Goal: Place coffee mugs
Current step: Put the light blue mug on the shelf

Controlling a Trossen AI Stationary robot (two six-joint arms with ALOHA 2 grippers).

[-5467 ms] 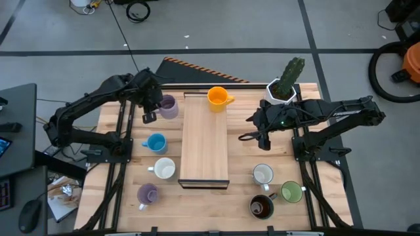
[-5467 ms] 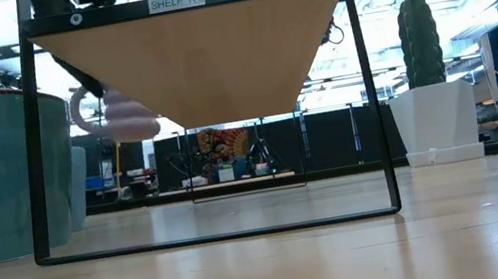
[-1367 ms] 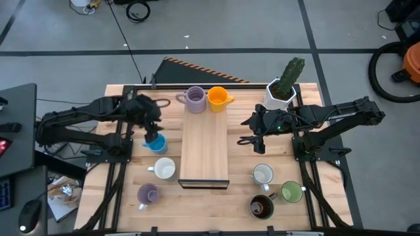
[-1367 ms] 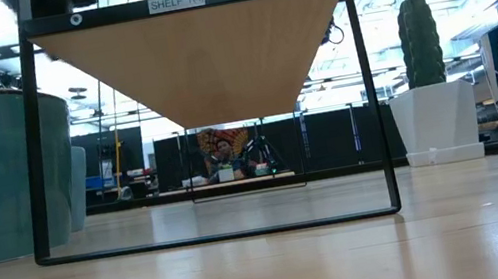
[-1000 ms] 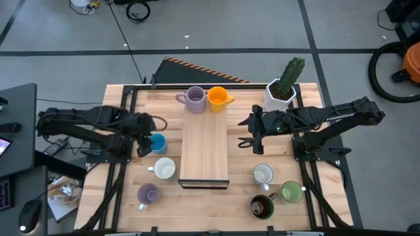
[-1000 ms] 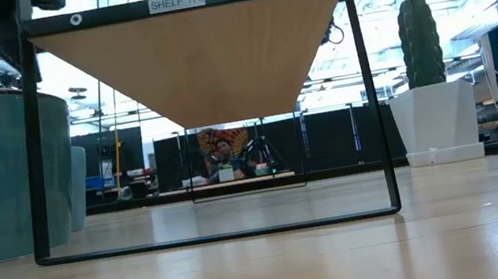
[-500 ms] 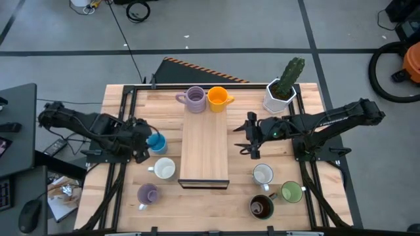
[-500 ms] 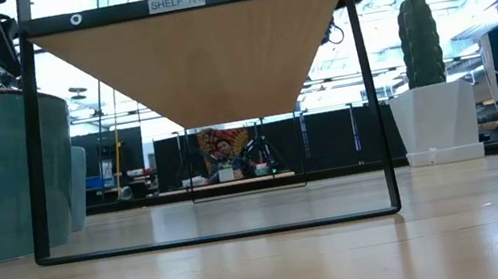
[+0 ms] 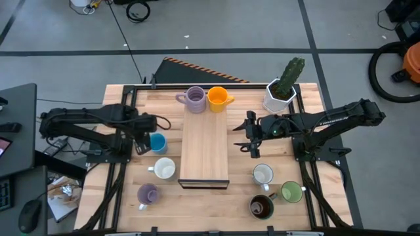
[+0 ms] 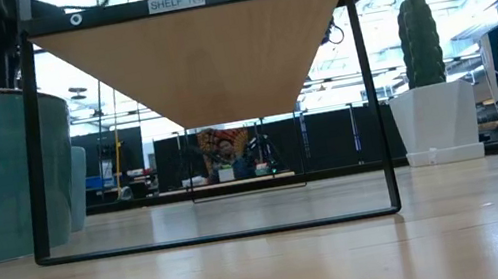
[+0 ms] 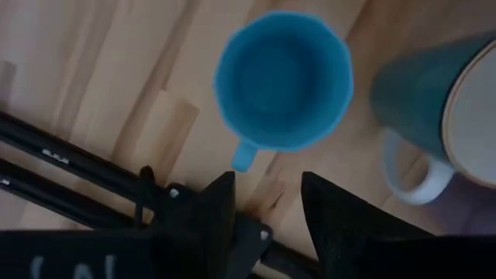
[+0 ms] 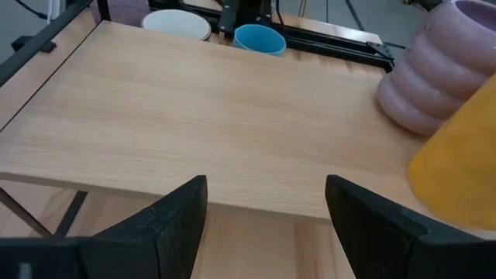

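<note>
Presently catalogued: blue mug [image 11: 283, 79], small, round, faceted rim, one handle, empty, upright on the table [image 9: 308, 216] left of the shelf [image 9: 205, 144]. Left gripper [image 9: 141, 139] hovered beside its handle, fingers [image 11: 329, 205] spread, pinching nothing. Right gripper [image 12: 263, 203] was right of the shelf, fingers wide apart.

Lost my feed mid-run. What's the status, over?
Left gripper open, poised at blue mug handle. Right gripper open beside shelf. Lilac mug, orange mug shelved. Nothing blocking.
</note>
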